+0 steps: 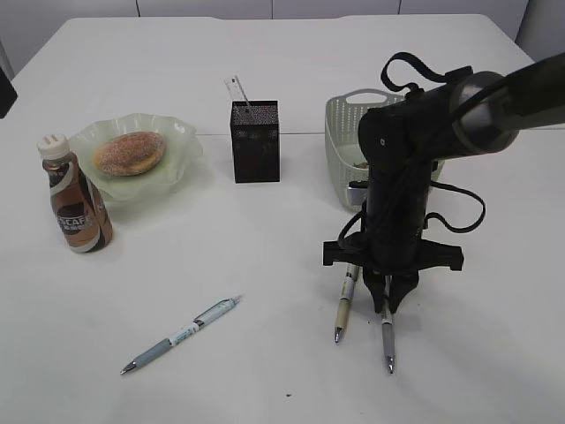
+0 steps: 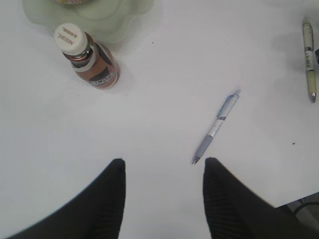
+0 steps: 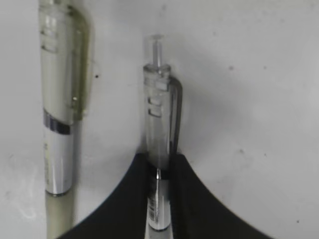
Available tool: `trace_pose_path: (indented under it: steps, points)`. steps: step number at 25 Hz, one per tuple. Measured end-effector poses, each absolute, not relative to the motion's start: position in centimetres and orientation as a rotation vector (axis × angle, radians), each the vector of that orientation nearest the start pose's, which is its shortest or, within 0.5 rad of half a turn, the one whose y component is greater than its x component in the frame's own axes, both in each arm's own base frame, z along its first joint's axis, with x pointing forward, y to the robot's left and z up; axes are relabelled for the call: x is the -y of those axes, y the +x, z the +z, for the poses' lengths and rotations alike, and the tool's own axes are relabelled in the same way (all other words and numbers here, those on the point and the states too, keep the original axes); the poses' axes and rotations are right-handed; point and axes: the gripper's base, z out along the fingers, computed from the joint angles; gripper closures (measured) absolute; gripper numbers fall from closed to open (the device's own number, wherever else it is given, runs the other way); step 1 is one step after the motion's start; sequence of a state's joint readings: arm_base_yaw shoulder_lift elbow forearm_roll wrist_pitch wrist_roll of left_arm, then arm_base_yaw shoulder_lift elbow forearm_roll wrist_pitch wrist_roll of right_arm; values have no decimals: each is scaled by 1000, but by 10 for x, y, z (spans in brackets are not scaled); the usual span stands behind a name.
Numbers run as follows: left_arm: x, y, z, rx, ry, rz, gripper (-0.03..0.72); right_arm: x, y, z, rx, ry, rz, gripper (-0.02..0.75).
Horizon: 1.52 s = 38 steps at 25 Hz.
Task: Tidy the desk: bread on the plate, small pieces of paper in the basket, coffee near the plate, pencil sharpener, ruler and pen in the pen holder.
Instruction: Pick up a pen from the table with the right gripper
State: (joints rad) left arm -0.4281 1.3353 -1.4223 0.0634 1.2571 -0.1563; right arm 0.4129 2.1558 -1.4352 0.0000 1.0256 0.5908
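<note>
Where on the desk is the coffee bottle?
In the exterior view the coffee bottle stands upright at the left, just in front of the green plate.

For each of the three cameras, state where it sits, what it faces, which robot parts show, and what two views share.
Exterior: above the desk's near edge, slanting down at plate, pen holder, basket; right arm and right claw show.
Left wrist: above the desk, looking down at coffee and blue pen; left claw's open fingers show.
Right wrist: close over the desk, right claw closed on a clear pen.
Shared: the olive pen appears in both wrist views.
</note>
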Motion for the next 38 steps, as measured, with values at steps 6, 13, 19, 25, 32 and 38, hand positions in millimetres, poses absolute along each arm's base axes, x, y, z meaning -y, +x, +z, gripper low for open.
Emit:
trace_pose_path:
  steps: [6, 13, 19, 25, 32, 38]
  points:
    - [102, 236, 391, -2628, 366, -105, 318, -159, 362, 116, -3217, 2, -45, 677]
    - [102, 236, 391, -2628, 366, -105, 318, -162, 363, 116, -3196, -351, 16, 677]
    - [102, 236, 391, -2628, 366, -105, 318, -165, 368, 131, -3061, -566, 68, 678]
    - [102, 236, 391, -2628, 366, -105, 318, -165, 366, 172, -2846, -625, 141, 678]
    - [102, 236, 391, -2628, 366, -105, 318, -155, 336, 185, -2629, -657, 216, 678]
    - [102, 236, 391, -2628, 366, -105, 318, -142, 315, 201, -2320, -524, 238, 678]
